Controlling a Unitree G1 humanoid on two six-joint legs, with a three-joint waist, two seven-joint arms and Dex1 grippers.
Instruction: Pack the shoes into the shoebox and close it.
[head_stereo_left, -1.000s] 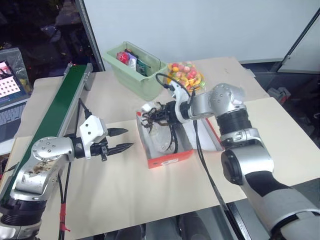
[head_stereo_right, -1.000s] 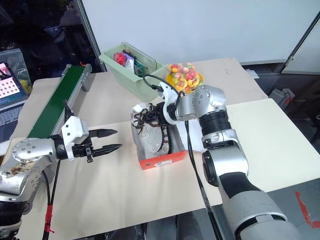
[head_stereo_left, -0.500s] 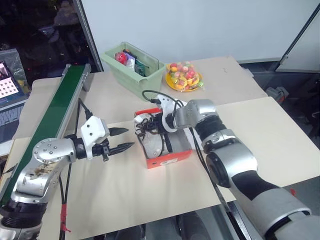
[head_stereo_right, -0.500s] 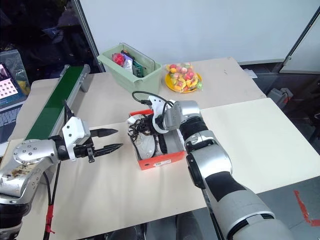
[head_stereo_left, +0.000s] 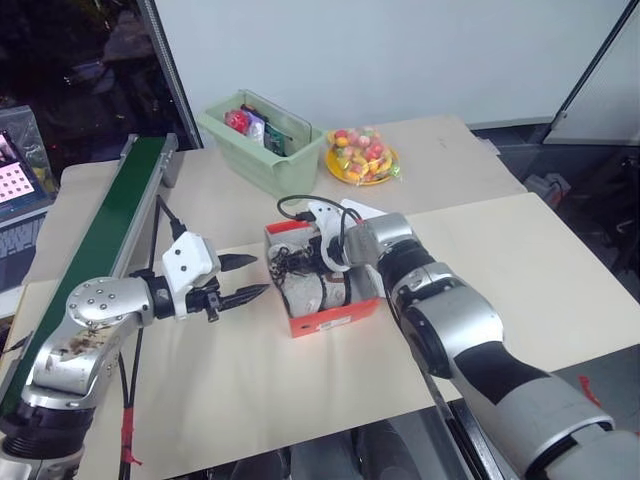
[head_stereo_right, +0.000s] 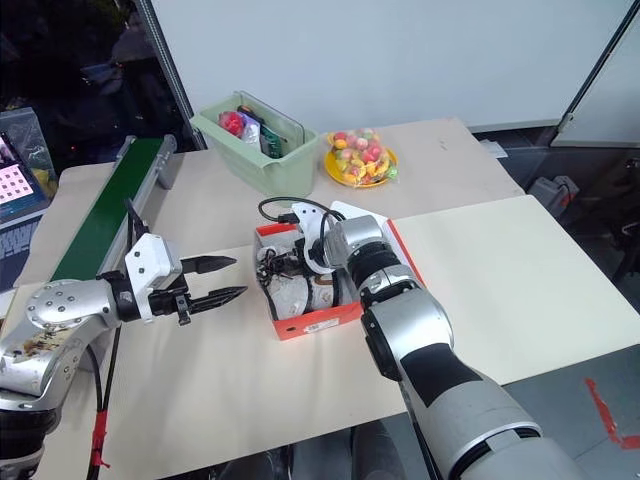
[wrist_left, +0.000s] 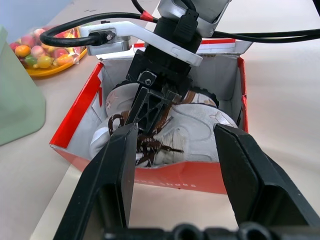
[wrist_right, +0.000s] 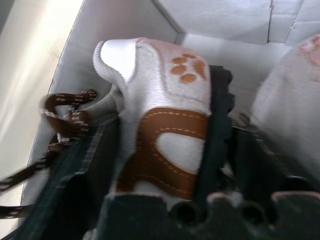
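Observation:
The orange-red shoebox (head_stereo_left: 330, 318) stands open mid-table, its lid (head_stereo_right: 362, 212) folded out to its right. Both cream shoes with dark brown laces lie inside it: one (wrist_right: 165, 125) on its side between my right gripper's spread fingers (wrist_right: 85, 165), the other (wrist_right: 295, 95) beside it. My right gripper (head_stereo_left: 318, 270) reaches down into the box and is open, a finger on each side of that shoe. My left gripper (head_stereo_left: 245, 278) hovers level just left of the box, open and empty. Its wrist view looks into the box at the laces (wrist_left: 150, 145).
A pale green bin (head_stereo_left: 262, 140) of packets stands at the back, a yellow plate of coloured sweets (head_stereo_left: 362, 155) to its right. A green conveyor belt (head_stereo_left: 110, 220) runs along the table's left side, with a laptop (head_stereo_left: 15, 180) beyond it. Bare tabletop (head_stereo_left: 500, 250) lies right of the box's lid.
My right gripper has sunk into the box with the shoe, and its fingers have spread off the heel. The left gripper has kept still. The camera has shifted a little.

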